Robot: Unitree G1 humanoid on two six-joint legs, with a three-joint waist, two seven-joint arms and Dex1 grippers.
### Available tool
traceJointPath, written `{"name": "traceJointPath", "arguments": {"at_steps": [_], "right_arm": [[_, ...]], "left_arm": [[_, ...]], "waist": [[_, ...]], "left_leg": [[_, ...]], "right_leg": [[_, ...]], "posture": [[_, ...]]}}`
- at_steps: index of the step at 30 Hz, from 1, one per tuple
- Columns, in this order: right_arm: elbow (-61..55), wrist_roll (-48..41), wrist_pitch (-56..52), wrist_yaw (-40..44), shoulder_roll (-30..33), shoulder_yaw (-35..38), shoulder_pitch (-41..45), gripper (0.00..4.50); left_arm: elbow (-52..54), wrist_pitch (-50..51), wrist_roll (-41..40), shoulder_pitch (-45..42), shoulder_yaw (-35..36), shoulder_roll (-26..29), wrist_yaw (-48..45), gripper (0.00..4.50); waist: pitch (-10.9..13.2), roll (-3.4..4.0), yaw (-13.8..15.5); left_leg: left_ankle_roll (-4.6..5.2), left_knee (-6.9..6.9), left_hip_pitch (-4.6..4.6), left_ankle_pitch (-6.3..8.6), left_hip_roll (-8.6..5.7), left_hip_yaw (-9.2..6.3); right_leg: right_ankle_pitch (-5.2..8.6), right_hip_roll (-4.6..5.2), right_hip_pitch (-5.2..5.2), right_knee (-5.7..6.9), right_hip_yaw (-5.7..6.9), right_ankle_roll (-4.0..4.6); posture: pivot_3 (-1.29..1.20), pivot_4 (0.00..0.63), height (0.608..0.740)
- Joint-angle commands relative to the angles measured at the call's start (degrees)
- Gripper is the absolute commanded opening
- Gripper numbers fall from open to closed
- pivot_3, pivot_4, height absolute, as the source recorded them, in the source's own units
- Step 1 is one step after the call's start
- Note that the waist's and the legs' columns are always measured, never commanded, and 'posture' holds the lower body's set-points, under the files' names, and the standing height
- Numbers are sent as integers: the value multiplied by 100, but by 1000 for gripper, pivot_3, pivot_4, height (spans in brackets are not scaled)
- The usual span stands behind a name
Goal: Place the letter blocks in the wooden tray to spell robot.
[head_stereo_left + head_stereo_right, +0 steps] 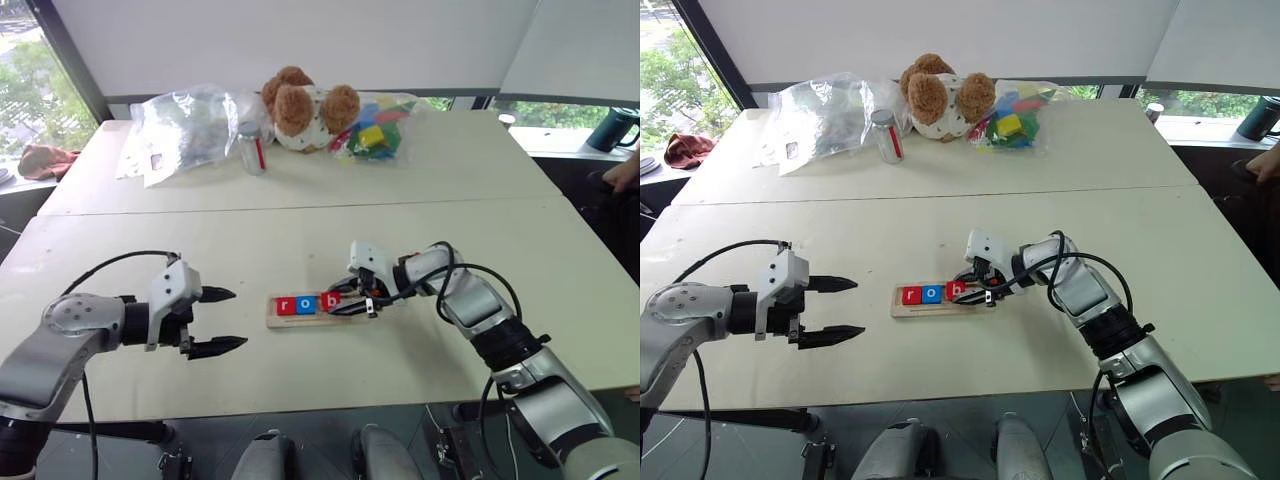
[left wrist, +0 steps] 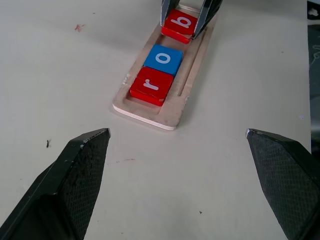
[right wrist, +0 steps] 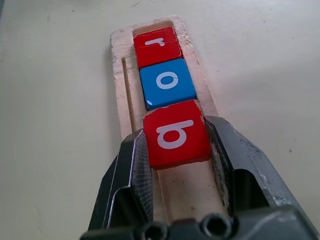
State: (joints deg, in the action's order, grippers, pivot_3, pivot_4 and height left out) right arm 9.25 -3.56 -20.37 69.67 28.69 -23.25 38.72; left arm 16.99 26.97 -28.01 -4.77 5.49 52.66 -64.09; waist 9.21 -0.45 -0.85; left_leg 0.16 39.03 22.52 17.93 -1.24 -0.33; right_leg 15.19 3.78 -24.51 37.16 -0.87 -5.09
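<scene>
tiles numbering three are sitting in the wooden tray (image 1: pixel 300 322) near the desk's front edge, red r (image 2: pixel 151 85) and blue o (image 2: pixel 163 59) lying seated while the right gripper (image 3: pixel 176 137) is pinching red b (image 3: pixel 175 133) into the third slot, the left gripper (image 1: pixel 218 320) waiting spread wide beside the tray's r end

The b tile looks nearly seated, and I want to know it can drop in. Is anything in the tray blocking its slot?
Nothing visible. The right gripper holds the b tile over the tray, right behind the o tile; the channel under it looks bare.
</scene>
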Motion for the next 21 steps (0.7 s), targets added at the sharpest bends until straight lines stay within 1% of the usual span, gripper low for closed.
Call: {"name": "traceJointPath", "arguments": {"at_steps": [1, 13, 21], "right_arm": [[-26, -6, 90, 2, -46, 42, 75, 1160], [366, 72, 128, -94, -417, -11, 179, 1160], [407, 92, 124, -89, -572, -11, 260, 1160]], "left_arm": [[118, -36, -63, -58, 149, -24, 47, 4500], [82, -62, -6, -180, 47, -143, 127, 4500], [15, -94, 49, -233, 2, -210, 171, 4500]], "waist": [[0, 0, -1], [0, 0, -8], [0, 0, -8]], "left_leg": [[0, 0, 0, 0, 0, 0], [0, 0, -1, 0, 0, 0], [-1, 0, -1, 0, 0, 0]], "right_leg": [[0, 0, 1, 0, 0, 0], [0, 0, 0, 0, 1, 0], [0, -1, 0, 0, 1, 0]], "posture": [[0, 150, 740], [0, 150, 740], [0, 150, 740]]}}
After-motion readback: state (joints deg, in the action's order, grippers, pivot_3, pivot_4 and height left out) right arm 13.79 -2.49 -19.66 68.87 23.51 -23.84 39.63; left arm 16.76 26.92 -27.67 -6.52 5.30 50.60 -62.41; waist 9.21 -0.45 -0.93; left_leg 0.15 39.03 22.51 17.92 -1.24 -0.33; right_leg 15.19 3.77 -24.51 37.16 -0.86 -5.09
